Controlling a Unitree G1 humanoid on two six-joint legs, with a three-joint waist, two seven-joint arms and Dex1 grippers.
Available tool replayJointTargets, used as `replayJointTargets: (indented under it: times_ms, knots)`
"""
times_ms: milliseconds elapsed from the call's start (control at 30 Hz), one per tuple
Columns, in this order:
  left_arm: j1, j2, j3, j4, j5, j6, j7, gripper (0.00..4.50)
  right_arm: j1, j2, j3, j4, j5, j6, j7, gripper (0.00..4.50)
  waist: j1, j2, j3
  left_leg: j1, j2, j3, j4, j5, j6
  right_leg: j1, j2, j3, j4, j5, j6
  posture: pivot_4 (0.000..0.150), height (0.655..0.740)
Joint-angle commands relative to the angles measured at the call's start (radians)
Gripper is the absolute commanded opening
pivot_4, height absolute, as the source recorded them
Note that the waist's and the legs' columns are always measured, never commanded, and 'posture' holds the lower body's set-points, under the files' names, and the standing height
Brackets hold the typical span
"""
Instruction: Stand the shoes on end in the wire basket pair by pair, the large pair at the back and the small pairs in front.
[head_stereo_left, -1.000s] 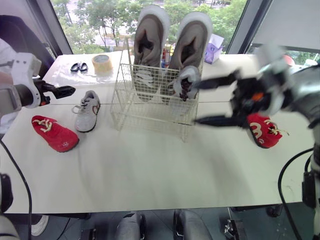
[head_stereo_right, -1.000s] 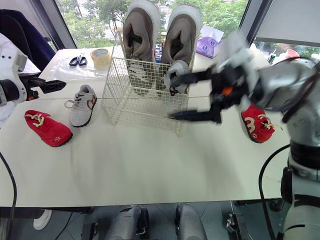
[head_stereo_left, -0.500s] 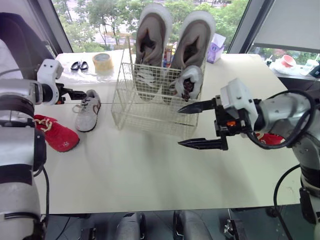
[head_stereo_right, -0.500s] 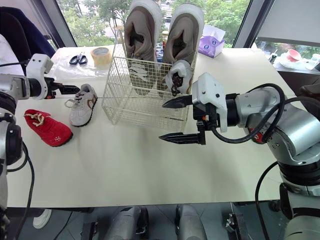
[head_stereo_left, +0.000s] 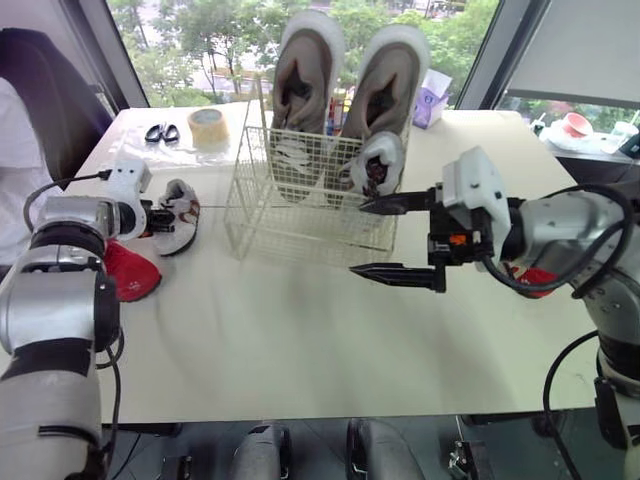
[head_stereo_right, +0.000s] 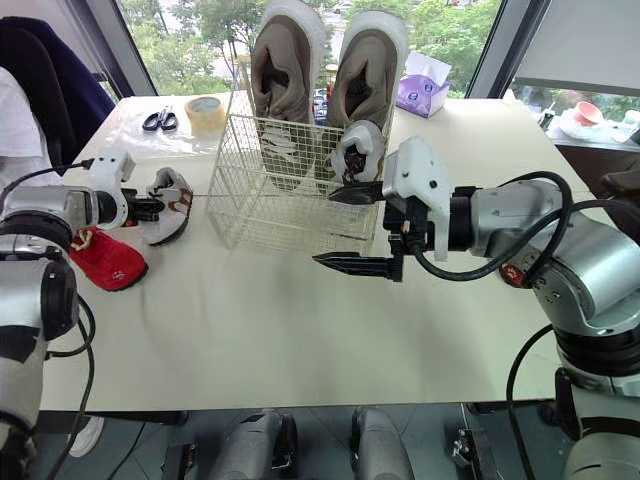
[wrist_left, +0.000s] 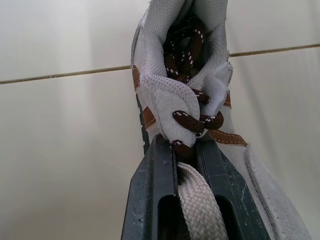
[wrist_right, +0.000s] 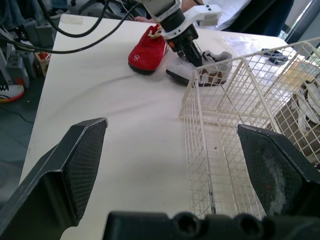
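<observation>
The wire basket (head_stereo_left: 300, 215) stands mid-table with the large grey-brown pair (head_stereo_left: 305, 80) upright at its back. One small grey shoe (head_stereo_left: 375, 165) stands in its front right corner. Its mate, a small grey shoe (head_stereo_left: 180, 215) with brown laces (wrist_left: 187, 122), lies left of the basket. My left gripper (wrist_left: 186, 150) is shut on that shoe's strap at the opening. My right gripper (head_stereo_left: 357, 238) hangs open and empty just in front of the basket's right end. One red shoe (head_stereo_left: 128, 270) lies by my left arm. Another red shoe (head_stereo_left: 535, 275) is partly hidden behind my right arm.
A tape roll (head_stereo_left: 204, 125) and scissors (head_stereo_left: 158, 132) lie at the back left, and a purple tissue pack (head_stereo_left: 432, 95) sits behind the basket. A pink cup (head_stereo_left: 577, 123) stands at the far right. A person's white sleeve (head_stereo_left: 15, 150) is at the left edge.
My left gripper has come in from the left to the grey shoe on the table and shut on it. The right gripper edged slightly toward the basket, still open.
</observation>
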Motion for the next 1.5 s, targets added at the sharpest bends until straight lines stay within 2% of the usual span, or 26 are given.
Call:
replayJointTargets:
  times_ms: [33,233,333,400,467,500,600,667,733,900,1067,1200,1367,1500]
  knots:
    - [-0.041,0.047,0.089,-0.018,-0.040,-0.022,0.023,0.02,0.001,-0.013,-0.036,-0.037,0.021,-0.001,-0.003,4.50,0.000,0.000,0.000,0.000,0.000,0.000,0.000,0.000,0.000,0.000,0.000,0.000,0.000,0.000,0.000,0.150,0.7400]
    - [-0.167,0.122,0.251,-0.139,-0.162,-0.053,-0.002,0.02,0.012,-0.026,-0.073,-0.037,0.051,0.020,-0.016,4.50,0.000,-0.004,0.001,-0.004,0.001,-0.002,0.004,0.000,0.000,-0.001,0.000,-0.002,0.001,0.000,0.000,0.150,0.7400]
    - [-0.143,0.110,0.321,-0.382,-0.237,-0.073,0.030,0.02,-0.001,-0.018,-0.112,-0.021,0.092,0.053,-0.051,4.50,0.001,-0.004,0.001,-0.004,0.001,-0.003,0.006,-0.001,0.002,0.000,-0.002,-0.001,0.000,0.000,0.000,0.150,0.7400]
    - [-0.091,0.044,0.389,-0.652,-0.317,-0.023,0.117,0.02,-0.013,-0.016,-0.133,0.001,0.109,0.070,-0.071,4.50,0.003,-0.005,0.001,-0.004,0.000,-0.004,0.007,-0.001,0.002,0.001,-0.004,-0.001,0.000,0.000,0.000,0.150,0.7400]
    - [0.003,-0.091,0.441,-0.989,-0.440,-0.018,0.178,0.02,-0.025,-0.008,-0.134,0.029,0.110,0.077,-0.088,4.50,0.004,-0.005,0.001,-0.005,-0.001,-0.004,0.010,-0.001,0.002,0.003,-0.005,-0.002,0.001,0.000,0.001,0.150,0.7400]
    - [0.074,-0.170,0.420,-1.123,-0.445,-0.065,0.208,0.02,-0.028,-0.012,-0.113,0.045,0.083,0.062,-0.085,4.50,0.006,-0.005,0.000,-0.004,-0.001,-0.005,0.010,-0.001,0.002,0.004,-0.006,-0.001,0.001,0.001,0.003,0.150,0.7400]
    - [0.185,-0.308,0.386,-1.307,-0.461,-0.124,0.266,0.02,-0.034,-0.018,-0.084,0.069,0.048,0.041,-0.077,4.50,0.003,-0.004,0.000,0.001,-0.003,-0.005,0.011,-0.001,0.001,0.012,-0.007,-0.001,-0.003,0.003,0.006,0.150,0.7400]
    - [0.269,-0.400,0.266,-1.392,-0.377,-0.223,0.284,0.02,-0.049,-0.018,-0.084,0.082,0.052,0.048,-0.071,4.50,0.001,-0.004,0.000,0.003,-0.003,-0.004,0.011,-0.002,0.003,0.014,-0.007,0.000,-0.003,0.004,0.006,0.150,0.7400]
    - [0.342,-0.485,0.195,-1.416,-0.293,-0.337,0.339,0.02,-0.071,-0.020,-0.079,0.094,0.052,0.054,-0.065,4.50,0.001,-0.004,0.000,0.004,-0.002,-0.004,0.011,-0.002,0.003,0.014,-0.005,0.000,-0.003,0.004,0.007,0.150,0.7400]
    - [0.454,-0.566,0.143,-1.387,-0.224,-0.483,0.393,0.02,-0.100,-0.036,-0.074,0.115,0.032,0.058,-0.057,4.50,-0.003,-0.004,0.000,0.005,0.000,-0.004,0.010,-0.004,0.006,0.014,-0.003,0.000,-0.003,0.004,0.006,0.150,0.7400]
    - [0.519,-0.563,0.054,-1.205,-0.043,-0.753,0.423,0.02,-0.123,-0.026,-0.063,0.131,0.015,0.052,-0.054,4.50,0.005,-0.003,-0.001,0.005,-0.001,-0.004,0.011,-0.004,0.007,0.014,-0.004,0.000,-0.003,0.004,0.006,0.150,0.7400]
    - [0.520,-0.566,0.021,-1.056,0.038,-0.912,0.460,0.02,-0.134,-0.014,-0.064,0.134,0.017,0.056,-0.060,4.50,0.006,-0.003,-0.001,0.003,-0.001,-0.005,0.011,-0.005,0.008,0.014,-0.005,-0.001,-0.006,0.004,0.006,0.150,0.7400]
    - [0.472,-0.537,0.004,-0.879,0.174,-1.102,0.594,0.02,-0.136,-0.004,-0.063,0.130,0.018,0.061,-0.073,4.50,0.005,-0.003,-0.001,0.002,-0.001,-0.005,0.011,-0.005,0.009,0.015,-0.006,-0.002,-0.009,0.006,0.007,0.150,0.7400]
    - [0.432,-0.513,-0.020,-0.811,0.266,-1.211,0.687,0.02,-0.132,0.003,-0.070,0.117,0.026,0.070,-0.088,4.50,0.005,-0.003,-0.001,0.002,-0.001,-0.005,0.011,-0.006,0.010,0.015,-0.006,-0.003,-0.010,0.006,0.006,0.150,0.7400]
